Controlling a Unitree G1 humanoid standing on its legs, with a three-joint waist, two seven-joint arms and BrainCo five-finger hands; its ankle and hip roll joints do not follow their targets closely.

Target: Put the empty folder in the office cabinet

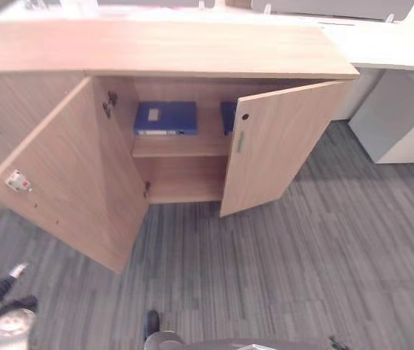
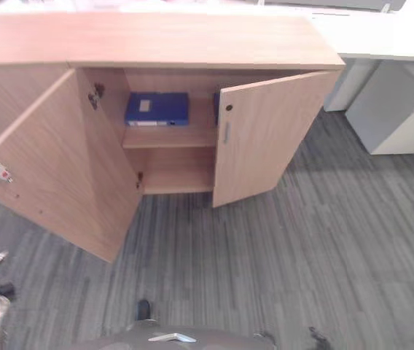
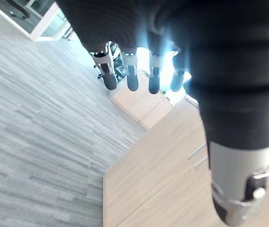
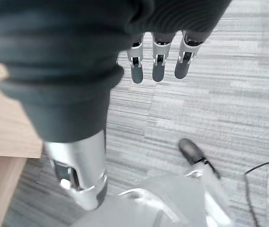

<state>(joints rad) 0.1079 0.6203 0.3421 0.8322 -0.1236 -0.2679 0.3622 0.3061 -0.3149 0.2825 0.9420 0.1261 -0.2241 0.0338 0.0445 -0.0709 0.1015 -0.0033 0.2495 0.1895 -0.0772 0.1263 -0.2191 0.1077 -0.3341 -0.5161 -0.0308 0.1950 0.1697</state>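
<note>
Both hands, left hand [image 3: 144, 71] and right hand [image 4: 158, 59], hang open and hold nothing, while the blue folder [image 1: 165, 117] already lies on the cabinet [image 1: 163, 47] shelf at the picture's upper middle, so I think gently shutting both doors comes next.

Second folder [image 1: 227, 117] half hidden (door [image 1: 280, 146]).

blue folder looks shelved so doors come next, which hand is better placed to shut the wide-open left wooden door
Probably the left hand: it hangs open on the side where that light wooden cabinet door swings out. The right hand hangs open over grey carpet.
</note>
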